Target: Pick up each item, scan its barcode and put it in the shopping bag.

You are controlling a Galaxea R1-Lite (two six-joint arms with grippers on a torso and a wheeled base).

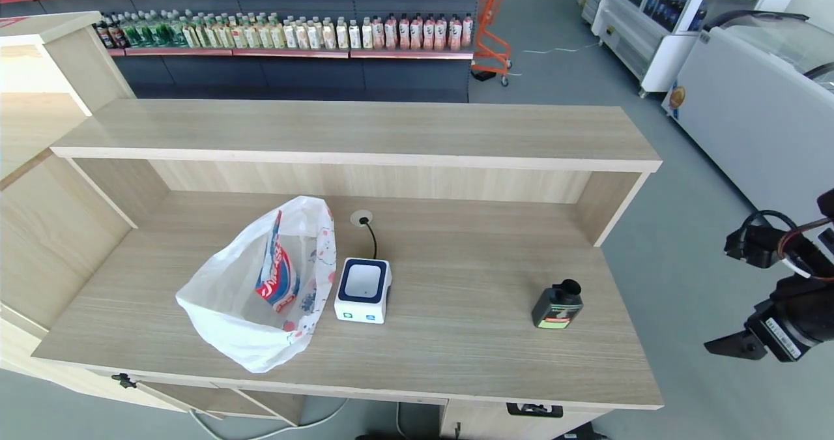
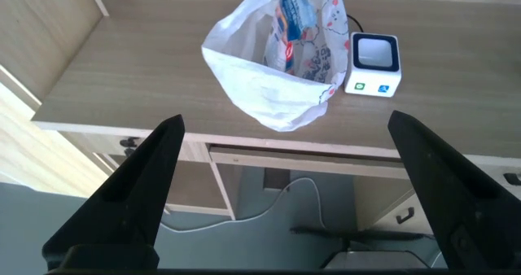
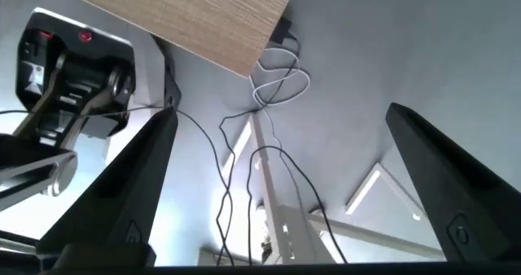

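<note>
A white plastic shopping bag [image 1: 247, 309] lies open on the left of the wooden counter [image 1: 456, 336], with a red, white and blue packet [image 1: 279, 277] inside. Beside it on the right stands the white scanner [image 1: 363, 290] with its dark-framed window facing up. A small dark bottle [image 1: 558, 304] with a black cap stands far to the right. My left gripper [image 2: 285, 194] hangs open in front of the counter's front edge, short of the bag [image 2: 273, 80] and scanner [image 2: 373, 63]. My right gripper [image 3: 285, 194] is open and empty, off the counter's right end, beyond the bottle.
A raised ledge [image 1: 358, 133] and side walls close the counter at the back and sides. The scanner's black cable [image 1: 373, 238] runs to a grommet behind it. Freezers [image 1: 749, 101] stand to the right, with bottle shelves [image 1: 287, 32] behind. Cables [image 3: 277, 80] hang under the counter corner.
</note>
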